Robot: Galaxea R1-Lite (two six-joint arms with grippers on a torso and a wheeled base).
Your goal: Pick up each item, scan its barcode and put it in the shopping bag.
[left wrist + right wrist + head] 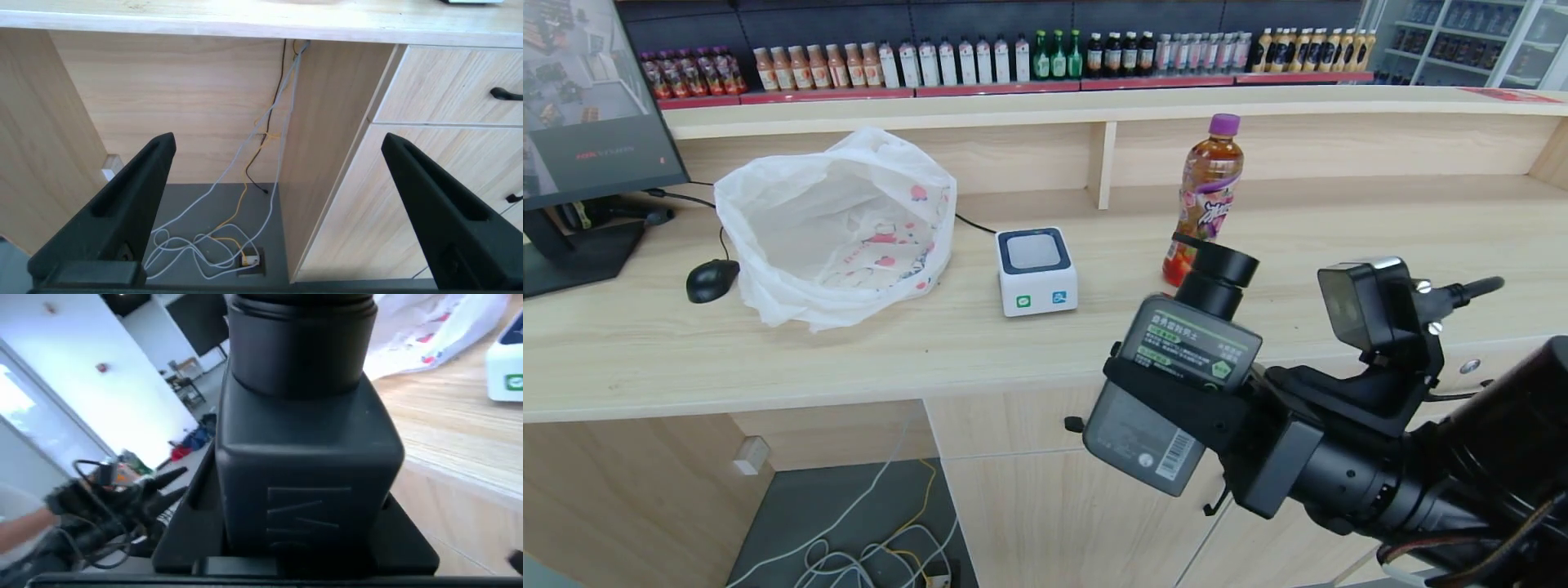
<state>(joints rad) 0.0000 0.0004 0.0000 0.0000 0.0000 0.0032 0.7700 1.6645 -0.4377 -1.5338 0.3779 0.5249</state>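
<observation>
**Dark bottle clamped, barcode not yet at the scanner**

Starting at the left with the left gripper (278,147): spread wide, empty, held nearly level in front of the counter (931,351) edge, with loose cables (216,245) on the floor beyond. Then up on the counter, to the shopping bag (837,220): thin white plastic, mouth gaping upward, soft enough to collapse if nudged. Just beside it, to the scanner (1036,271), window facing up. Further right, to the purple-capped tea bottle (1207,196): upright near the back, untouched; likely heavy with liquid, smooth-sided, best taken around the middle of the body. Last, to the right gripper (1176,396): pressed tight across the dark bottle (1141,433), held tilted off the counter's front edge, well apart from the scanner. Looks rigid, square-shouldered and flat-sided (so a firm seat for the pads, little risk of rolling), probably moderately heavy. Grips around mid-body, leaving the barcode (1176,453) near the base uncovered and facing up; needs turning down toward the scanner window
</observation>
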